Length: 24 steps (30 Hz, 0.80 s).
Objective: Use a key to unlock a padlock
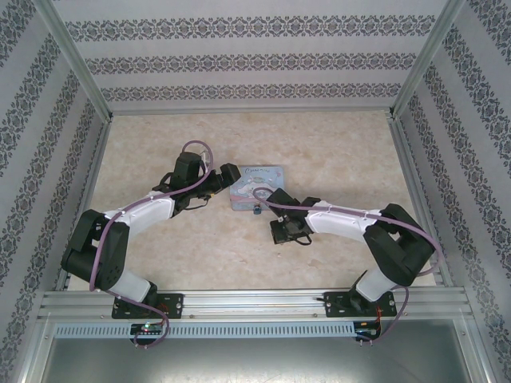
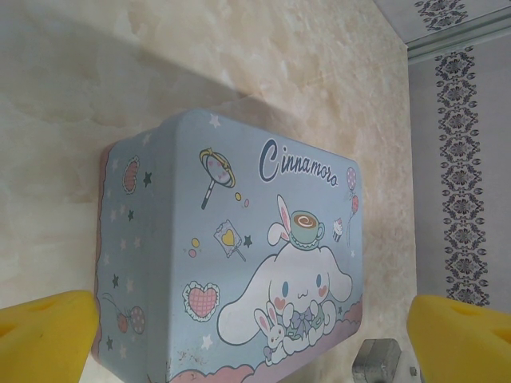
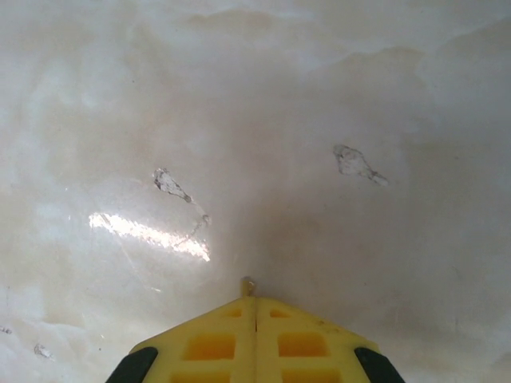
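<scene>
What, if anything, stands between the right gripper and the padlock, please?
Nothing visible does. The right gripper, shut on a brassy tip that may be the key, hangs low over bare table just beside the padlock, which lies at the near edge of the tin box.

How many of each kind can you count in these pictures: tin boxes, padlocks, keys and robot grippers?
Tin box: 1
Padlock: 1
Key, tip poking from the shut right gripper: 1
Grippers, counting the open left gripper: 2
Total: 5

The padlock [image 1: 257, 211] lies on the table [image 1: 335, 152] just before the tin box [image 1: 257, 182].
</scene>
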Motion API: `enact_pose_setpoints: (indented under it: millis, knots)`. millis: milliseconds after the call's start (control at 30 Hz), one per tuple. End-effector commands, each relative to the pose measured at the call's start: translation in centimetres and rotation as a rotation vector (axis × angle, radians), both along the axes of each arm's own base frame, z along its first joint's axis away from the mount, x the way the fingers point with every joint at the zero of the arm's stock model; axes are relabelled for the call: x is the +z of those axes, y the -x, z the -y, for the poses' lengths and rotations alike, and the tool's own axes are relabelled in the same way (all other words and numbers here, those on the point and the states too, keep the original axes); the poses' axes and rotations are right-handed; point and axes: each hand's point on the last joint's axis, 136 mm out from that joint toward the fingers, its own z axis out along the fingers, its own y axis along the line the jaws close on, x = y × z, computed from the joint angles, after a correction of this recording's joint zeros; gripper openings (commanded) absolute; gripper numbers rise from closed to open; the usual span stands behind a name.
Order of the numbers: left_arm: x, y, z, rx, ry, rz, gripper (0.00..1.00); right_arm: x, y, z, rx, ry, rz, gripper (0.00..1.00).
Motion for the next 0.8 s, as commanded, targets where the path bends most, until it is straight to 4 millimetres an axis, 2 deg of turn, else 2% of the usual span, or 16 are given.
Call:
enact_pose_setpoints:
  millis: [0, 267, 333, 400, 433, 600, 767]
  knots:
    - [2.1, -0.1, 0.2, -0.012, 0.019, 0.054, 0.99, 0.4, 0.6, 0.5, -0.020, -0.027, -0.016, 0.00]
    - [2.1, 0.0, 0.3, -0.014, 0.020, 0.055, 1.00, 0.7, 0.7, 0.8, -0.041, -0.062, -0.013, 0.00]
    - [2.1, 0.0, 0.3, -0.015, 0.019, 0.055, 0.99, 0.8, 0.6, 0.9, -0.041, -0.066, -0.002, 0.24]
    - [2.1, 0.0, 0.3, -0.015, 0.019, 0.055, 0.99, 1.0, 0.6, 0.8, -0.028, -0.075, 0.008, 0.39]
    - [2.0, 0.0, 0.3, -0.014, 0.018, 0.054, 0.99, 1.1, 0.6, 0.8, -0.021, -0.077, 0.012, 0.43]
    - [1.8, -0.1, 0.3, -0.013, 0.018, 0.050, 0.99, 1.2, 0.3, 0.4, 0.009, -0.077, 0.018, 0.46]
    - [1.6, -0.1, 0.4, -0.014, 0.021, 0.048, 0.99, 0.5, -0.2, -0.1, 0.014, -0.070, 0.002, 0.46]
